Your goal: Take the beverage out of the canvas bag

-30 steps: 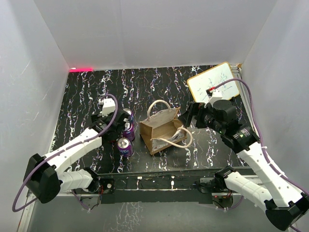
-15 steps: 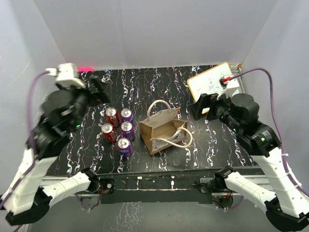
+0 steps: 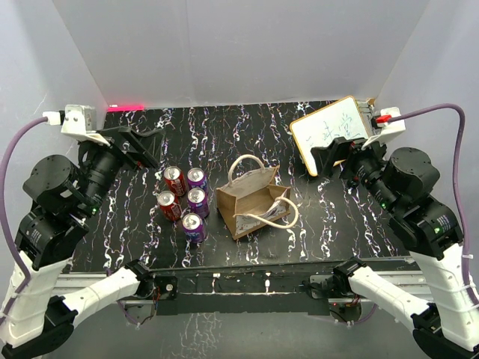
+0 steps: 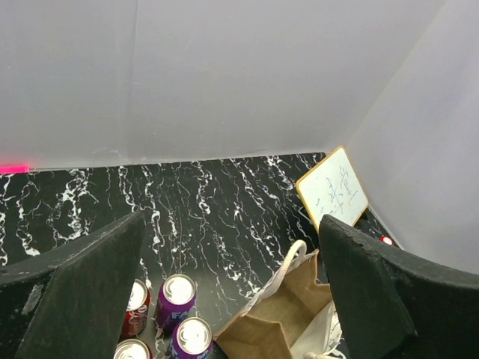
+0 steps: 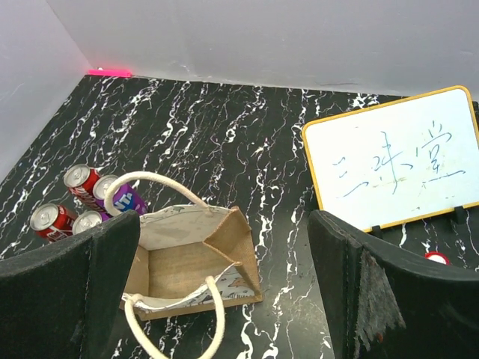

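Though higher than before, left hand (image 3: 142,147) and right hand (image 3: 329,155) both spread wide and empty.

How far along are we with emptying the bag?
Looks done: five cans stand on the table beside the canvas bag, whose inside looks empty from the right wrist. In hand: nothing; the left gripper and right gripper hang open, raised away. Left: apparently nothing to pull.
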`<state>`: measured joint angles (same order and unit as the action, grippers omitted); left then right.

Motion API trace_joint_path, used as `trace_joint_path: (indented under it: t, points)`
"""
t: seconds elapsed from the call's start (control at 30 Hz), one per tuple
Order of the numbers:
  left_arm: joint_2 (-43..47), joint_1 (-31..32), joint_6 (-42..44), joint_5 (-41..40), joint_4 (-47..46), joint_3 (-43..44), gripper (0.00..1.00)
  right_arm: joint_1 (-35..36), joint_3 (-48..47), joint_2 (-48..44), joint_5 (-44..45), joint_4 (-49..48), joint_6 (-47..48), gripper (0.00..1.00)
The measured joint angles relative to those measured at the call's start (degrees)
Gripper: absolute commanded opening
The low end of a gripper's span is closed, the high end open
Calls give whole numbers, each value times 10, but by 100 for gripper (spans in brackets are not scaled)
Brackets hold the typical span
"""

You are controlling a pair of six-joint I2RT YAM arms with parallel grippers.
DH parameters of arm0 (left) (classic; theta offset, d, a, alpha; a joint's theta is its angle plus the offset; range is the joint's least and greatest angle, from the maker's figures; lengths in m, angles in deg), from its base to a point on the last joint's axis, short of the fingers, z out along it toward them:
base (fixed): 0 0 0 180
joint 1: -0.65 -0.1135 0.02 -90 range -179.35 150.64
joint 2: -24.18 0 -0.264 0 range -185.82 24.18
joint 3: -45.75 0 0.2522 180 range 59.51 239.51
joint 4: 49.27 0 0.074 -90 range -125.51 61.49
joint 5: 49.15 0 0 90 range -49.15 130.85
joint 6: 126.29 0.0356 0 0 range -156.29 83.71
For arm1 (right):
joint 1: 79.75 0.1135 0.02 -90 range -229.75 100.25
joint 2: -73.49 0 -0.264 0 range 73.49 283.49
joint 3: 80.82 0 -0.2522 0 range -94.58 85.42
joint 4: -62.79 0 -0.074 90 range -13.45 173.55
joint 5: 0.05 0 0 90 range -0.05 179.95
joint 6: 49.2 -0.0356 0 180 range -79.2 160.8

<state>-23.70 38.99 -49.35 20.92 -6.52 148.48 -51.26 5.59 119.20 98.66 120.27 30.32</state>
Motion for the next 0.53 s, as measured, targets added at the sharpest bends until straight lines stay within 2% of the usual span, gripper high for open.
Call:
trace_joint_path:
  t: [0.53]
  points:
    - [10,0,-10,-7,9,-18,97,0,-4,-2,66,14,-18,98]
